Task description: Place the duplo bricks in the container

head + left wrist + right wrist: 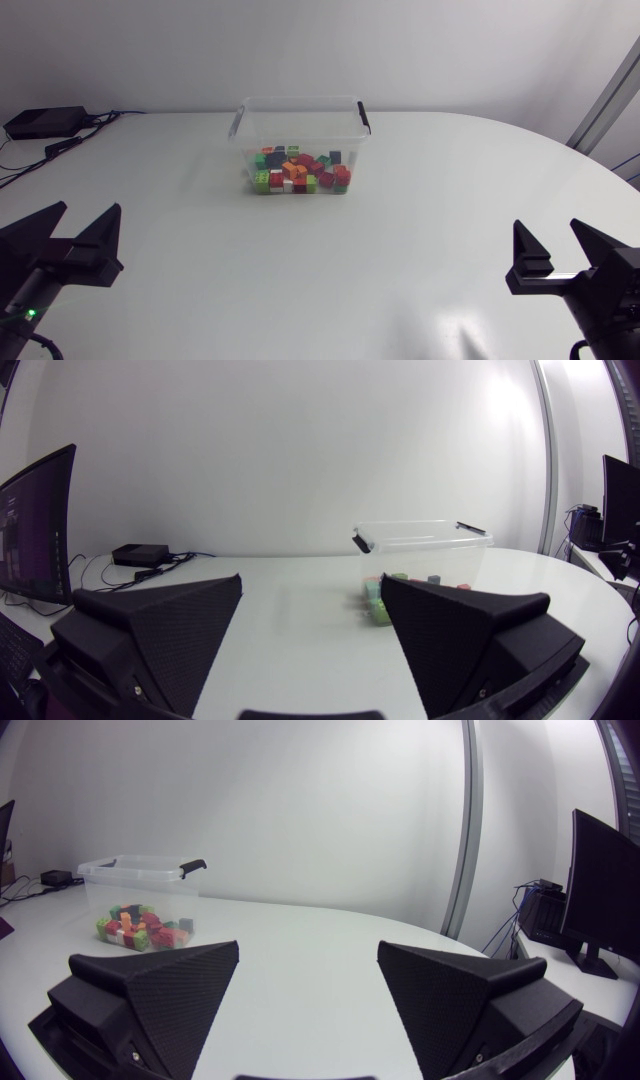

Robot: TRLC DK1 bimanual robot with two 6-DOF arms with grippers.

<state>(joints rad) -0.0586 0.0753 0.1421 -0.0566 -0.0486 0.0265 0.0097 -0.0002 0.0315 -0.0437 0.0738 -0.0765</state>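
1. At the far left corner of the white bench (420, 260) lies a flat black box (45, 122), with dark cables trailing from it along the bench edge.
2. The left claw (88, 208) sits at the near left of the bench. Its two wedge fingers stand wide apart with nothing between them. A small green light (30, 313) glows on the arm behind it. In the left wrist view the same claw (312, 585) has only bare bench between its fingers.
3. Towards the far side of the bench, near its middle, stands the clear plastic container (246, 150), upright and uncovered, with a black clip handle (237, 122) at its left end and another (365, 117) at its right.
4. The duplo bricks (300, 170) lie in a loose heap on the container floor: red, orange, green, white and a few dark ones.
5. From the left wrist the container (420, 540) is ahead of the claw and towards its right finger, which hides part of the bricks (375, 598).
6. The right claw (547, 228) sits at the near right of the bench, its fingers likewise spread apart and holding nothing, well apart from the container.
7. From the right wrist view the claw (308, 948) is just as wide. The container (140, 870) stands ahead and off beyond its left finger, the bricks (140, 928) showing through its clear wall.
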